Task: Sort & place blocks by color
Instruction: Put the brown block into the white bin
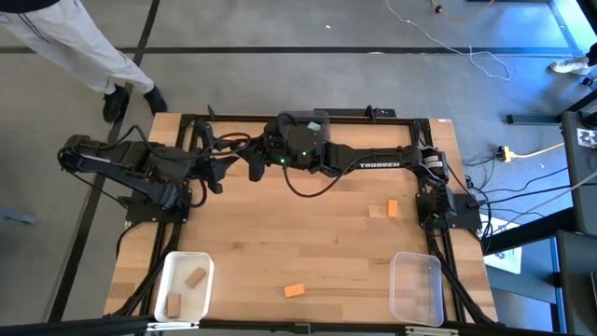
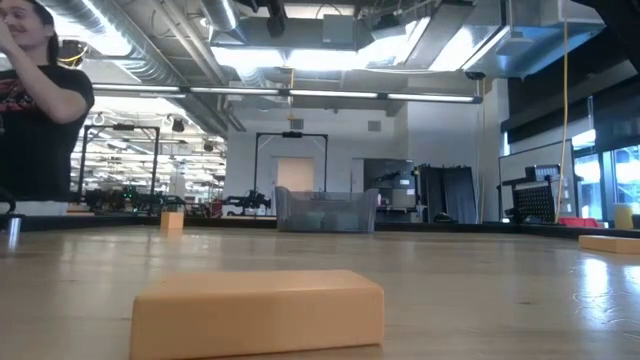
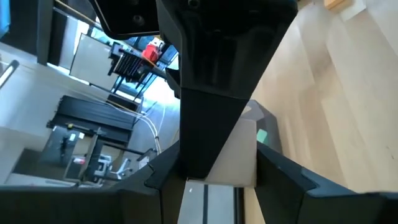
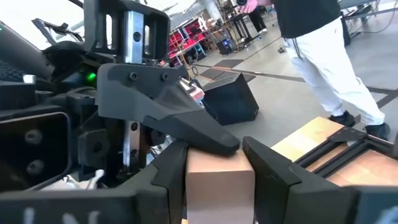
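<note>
The tan block (image 4: pixel 217 186) is off the table, up at the far-centre where the two arms meet. In the high view the arms hide it, so its long axis can't be read there. In the right wrist view it sits squarely between the right gripper (image 4: pixel 217 165) fingers, pinched on both side faces, jaws approx. half closed. A finger of the left gripper (image 3: pixel 224 177) lies across its top. The left wrist view shows a pale block clamped the same way between that arm's own fingers, probably the same block, i.e. both claws on it at once, though I can't be sure. What matters for the next move is the white bin (image 1: pixel 184 255), already holding two tan blocks (image 1: pixel 194 277). It sits at the near edge on the left arm's side, well apart from the meeting point, so the left arm is the nearer carrier. The clear bin (image 1: pixel 416 257) is at the near edge on the right arm's side. Two orange blocks (image 1: pixel 393 208) wait on the table, the 2nd (image 1: pixel 294 290) lying between the bins.
</note>
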`<state>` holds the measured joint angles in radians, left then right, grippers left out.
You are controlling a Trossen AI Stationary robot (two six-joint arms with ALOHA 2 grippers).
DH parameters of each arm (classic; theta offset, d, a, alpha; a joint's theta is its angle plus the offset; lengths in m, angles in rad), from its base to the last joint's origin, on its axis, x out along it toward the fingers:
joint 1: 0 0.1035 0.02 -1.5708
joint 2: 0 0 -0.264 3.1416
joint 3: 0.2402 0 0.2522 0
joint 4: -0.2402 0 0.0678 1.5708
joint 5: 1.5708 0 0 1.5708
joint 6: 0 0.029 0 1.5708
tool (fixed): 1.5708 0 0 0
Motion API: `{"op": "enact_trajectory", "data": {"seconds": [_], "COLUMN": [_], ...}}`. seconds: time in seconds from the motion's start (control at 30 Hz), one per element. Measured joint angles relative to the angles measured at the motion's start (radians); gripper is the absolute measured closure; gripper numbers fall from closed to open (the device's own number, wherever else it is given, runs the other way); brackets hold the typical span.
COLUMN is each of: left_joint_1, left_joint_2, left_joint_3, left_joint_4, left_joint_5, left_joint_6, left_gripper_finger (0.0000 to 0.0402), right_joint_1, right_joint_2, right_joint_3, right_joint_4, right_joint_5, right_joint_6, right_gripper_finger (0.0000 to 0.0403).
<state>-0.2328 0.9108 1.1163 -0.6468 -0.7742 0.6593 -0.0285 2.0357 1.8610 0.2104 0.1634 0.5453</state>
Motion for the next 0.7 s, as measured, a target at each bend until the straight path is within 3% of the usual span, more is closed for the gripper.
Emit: {"op": "enact_trajectory", "data": {"seconds": [0.3, 0.7], "left_joint_1": [-0.011, -0.011], "left_joint_2": [0.002, 0.002], "left_joint_3": [-0.001, -0.001], "left_joint_4": [0.008, 0.009], "left_joint_5": [-0.046, -0.019], "left_joint_6": [-0.001, -0.001], "left_gripper_finger": [0.0274, 0.0274], "right_joint_1": [0.001, 0.001], "right_joint_2": [0.0, 0.0], "right_joint_3": [0.0, 0.0], "right_joint_4": [0.003, 0.003], "right_joint_5": [-0.007, -0.01], "right_joint_6": [0.0, 0.0], "right_gripper_finger": [0.0275, 0.0275]}}
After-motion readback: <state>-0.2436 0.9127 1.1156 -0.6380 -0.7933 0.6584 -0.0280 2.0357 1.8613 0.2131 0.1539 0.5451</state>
